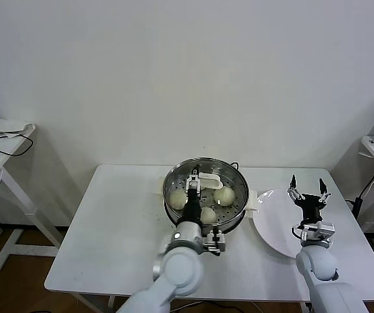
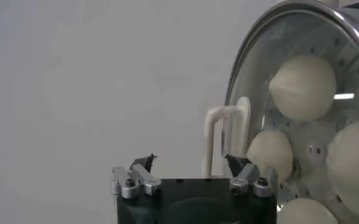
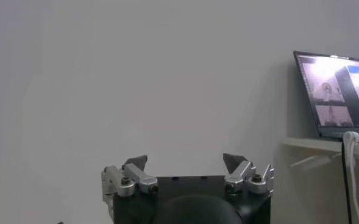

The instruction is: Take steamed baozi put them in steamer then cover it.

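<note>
From the head view, the steamer (image 1: 206, 193) sits near the middle of the white table (image 1: 115, 228), toward its far edge. Three baozi (image 1: 224, 195) show on its perforated tray: one at the robot's left, one at the right, one nearer the robot. The left gripper (image 1: 195, 180) hangs over the steamer's middle, its arm crossing the near rim and hiding part of the tray beneath. Its jaws are hard to read from here.

The left wrist view fills that in. The left gripper's (image 2: 191, 163) jaws stand wide apart with nothing between them. Four round shapes appear here inside the steamer (image 2: 252, 91), the fourth cut off at the picture's edge, so the head view misses one behind the arm. A white looped handle (image 2: 219, 131) stands just beyond the fingertips, not touching them as far as can be seen. Only part of the steamer's rim fits in this view.

The right gripper (image 1: 308, 190) is held above a white plate (image 1: 272, 228) at the table's right side, well apart from the steamer. In the head view its fingers point up and spread. The right wrist view confirms the right gripper (image 3: 185, 163) is fully spread and holds nothing; it faces the bare wall and, off to the side, a laptop (image 3: 336, 97) on a shelf, cut off by the edge. The plate does not show in this view.
</note>
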Action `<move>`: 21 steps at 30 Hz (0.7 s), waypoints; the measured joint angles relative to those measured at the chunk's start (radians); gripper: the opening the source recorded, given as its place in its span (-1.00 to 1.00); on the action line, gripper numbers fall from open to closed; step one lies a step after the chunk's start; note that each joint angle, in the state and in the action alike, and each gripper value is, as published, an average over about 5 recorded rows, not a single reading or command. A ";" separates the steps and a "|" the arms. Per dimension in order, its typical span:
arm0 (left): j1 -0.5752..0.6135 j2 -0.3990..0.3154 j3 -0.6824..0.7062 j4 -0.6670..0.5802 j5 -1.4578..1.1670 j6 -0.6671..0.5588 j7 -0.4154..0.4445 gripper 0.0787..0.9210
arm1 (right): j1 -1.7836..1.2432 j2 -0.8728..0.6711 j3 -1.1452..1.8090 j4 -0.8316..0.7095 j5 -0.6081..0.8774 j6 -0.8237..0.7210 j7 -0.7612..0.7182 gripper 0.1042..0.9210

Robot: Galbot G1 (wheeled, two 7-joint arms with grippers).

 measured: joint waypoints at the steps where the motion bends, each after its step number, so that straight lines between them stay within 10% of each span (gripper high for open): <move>1: 0.007 0.012 -0.006 -0.020 -0.017 0.001 0.000 0.77 | -0.002 -0.002 -0.001 0.003 -0.001 -0.005 0.001 0.76; 21: 0.216 0.093 -0.509 -0.097 -0.905 -0.405 -0.324 0.77 | -0.090 -0.024 0.016 0.081 0.017 -0.090 -0.032 0.76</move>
